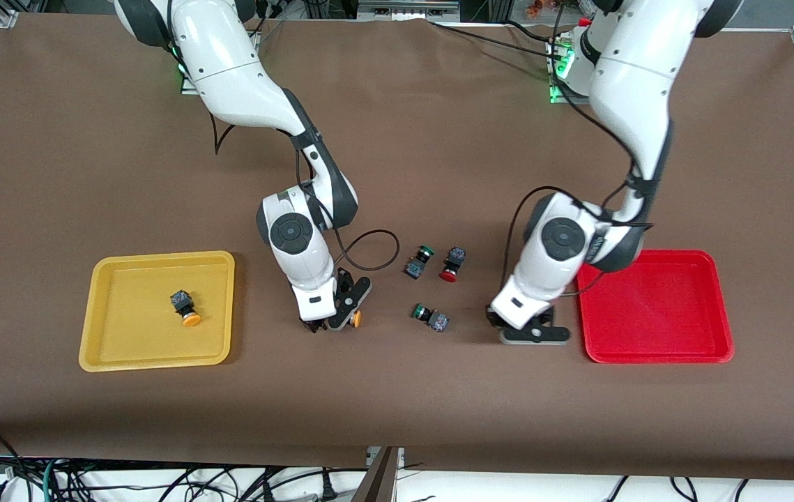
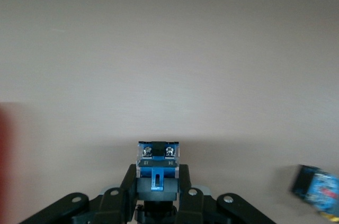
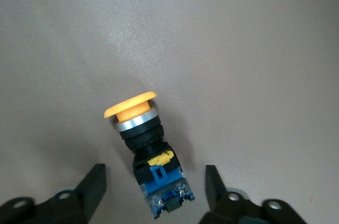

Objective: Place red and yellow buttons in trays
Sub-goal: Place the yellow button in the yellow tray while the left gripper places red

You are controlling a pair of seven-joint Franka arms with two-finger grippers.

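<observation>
My right gripper [image 1: 332,323] is open and low over the table, its fingers on either side of an orange-yellow-capped button [image 3: 143,144] that lies on its side; its cap shows in the front view [image 1: 355,318]. My left gripper [image 2: 158,175] is shut on a button's bluish block [image 2: 159,154], whose cap is hidden. It is low beside the red tray [image 1: 654,352], which holds nothing. In the front view this gripper [image 1: 532,335] hides what it holds. Another orange-yellow button [image 1: 186,307] lies in the yellow tray [image 1: 125,355]. A red-capped button [image 1: 451,265] lies mid-table.
Two green-capped buttons lie between the arms, one [image 1: 419,259] beside the red-capped button and one [image 1: 430,316] nearer the front camera. The block of the latter shows in the left wrist view [image 2: 317,191]. A black cable [image 1: 369,251] loops beside the right wrist.
</observation>
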